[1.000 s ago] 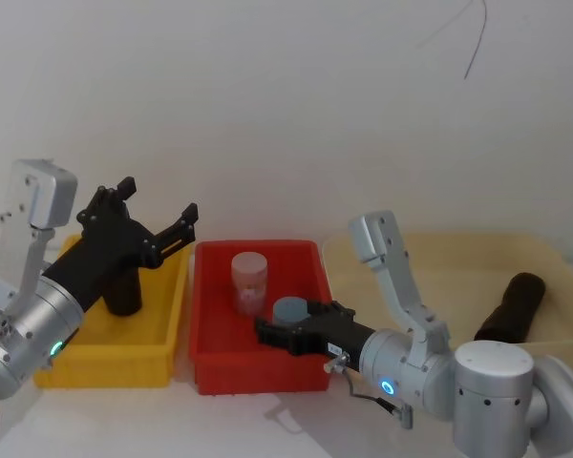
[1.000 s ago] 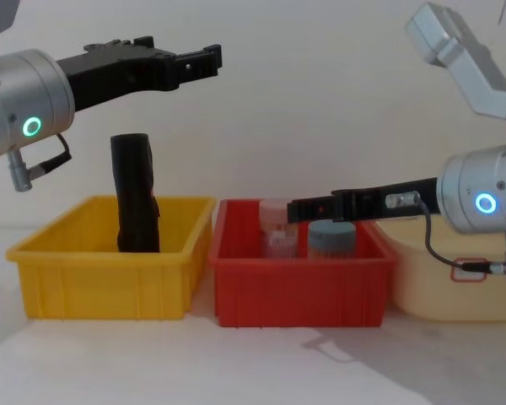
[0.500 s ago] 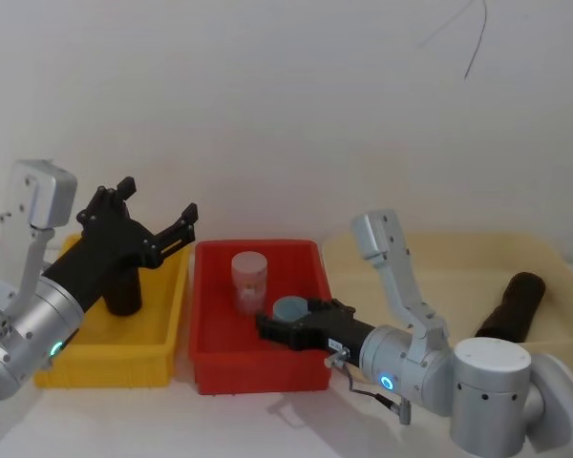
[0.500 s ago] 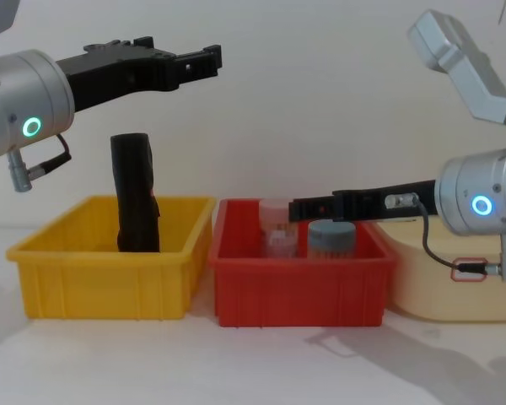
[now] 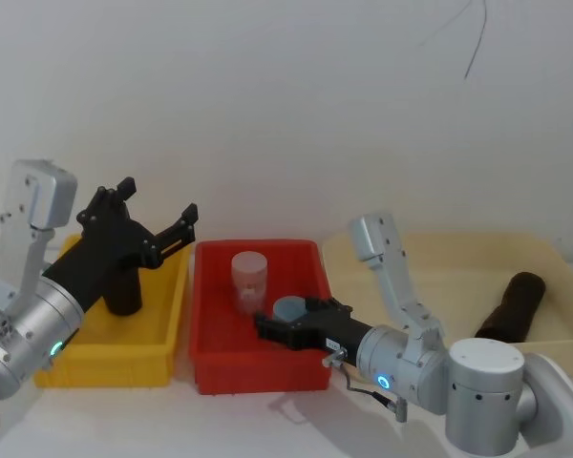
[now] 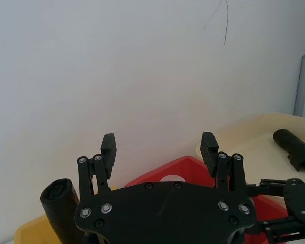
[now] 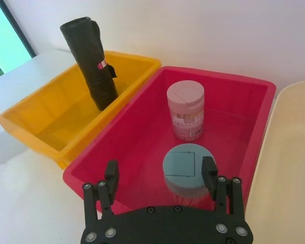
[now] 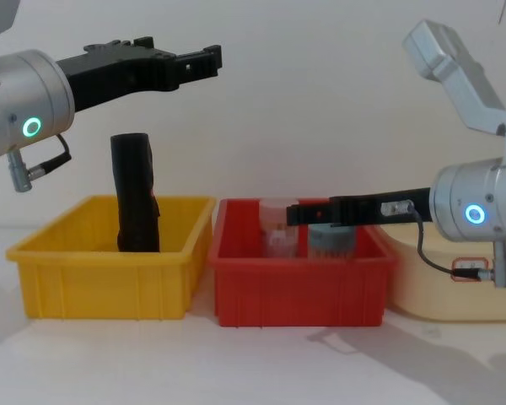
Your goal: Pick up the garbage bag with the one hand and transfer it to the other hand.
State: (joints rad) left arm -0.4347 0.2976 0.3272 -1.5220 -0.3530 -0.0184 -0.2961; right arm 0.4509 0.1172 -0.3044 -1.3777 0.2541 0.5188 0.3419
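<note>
Garbage bag stands upright in yellow bin, ungripped. Left gripper hovers higher, fingers spread wide. Right gripper over red bin, fingers wide.

Print on the pink-lidded jar is too small to read.

The garbage bag is glossy black with a thin reddish band. Its bin is yellow and the neighbouring bin is red. The clear jar has a pale pink lid and reddish print; the other jar has a grey-blue lid. The tub is cream, with a second black roll in it. The left gripper and the right gripper are matt black with silver screws. The silver-grey left arm glows with a green ring, the right arm with a blue one. The wall and table are white
</note>
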